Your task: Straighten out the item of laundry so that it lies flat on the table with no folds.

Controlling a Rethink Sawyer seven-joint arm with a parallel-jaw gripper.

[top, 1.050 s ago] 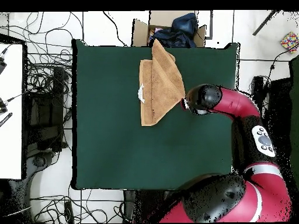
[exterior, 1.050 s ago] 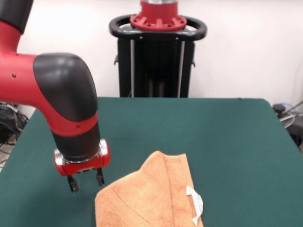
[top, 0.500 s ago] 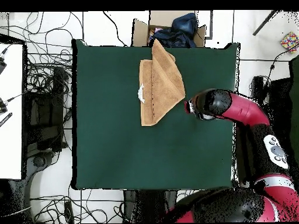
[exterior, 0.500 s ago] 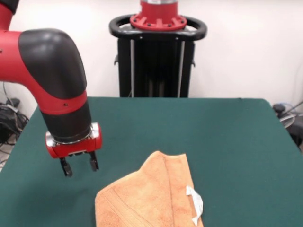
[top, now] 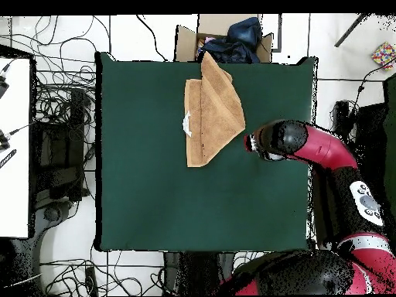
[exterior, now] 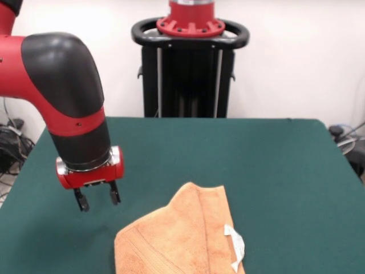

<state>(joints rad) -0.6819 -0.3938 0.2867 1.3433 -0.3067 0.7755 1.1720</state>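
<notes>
Parted and empty, the black two-fingered pincer (exterior: 97, 199) hangs below the red wrist ring of the red and black arm (exterior: 68, 103), above bare felt and just beside the towel without touching it. Dark green felt covers the large rectangular worktop (exterior: 274, 171), which stands before a white wall; seen from overhead, tangled cables (top: 66, 100) lie on the pale floor along one side and an open cardboard box of dark cloth (top: 232, 35) sits off the edge nearest the towel. That small light-orange terry-cloth towel (top: 209, 108) lies folded over itself, its long axis running from that box-side edge, which it overhangs, toward the worktop's middle, with a small white care tag (exterior: 235, 245) at one long side.
</notes>
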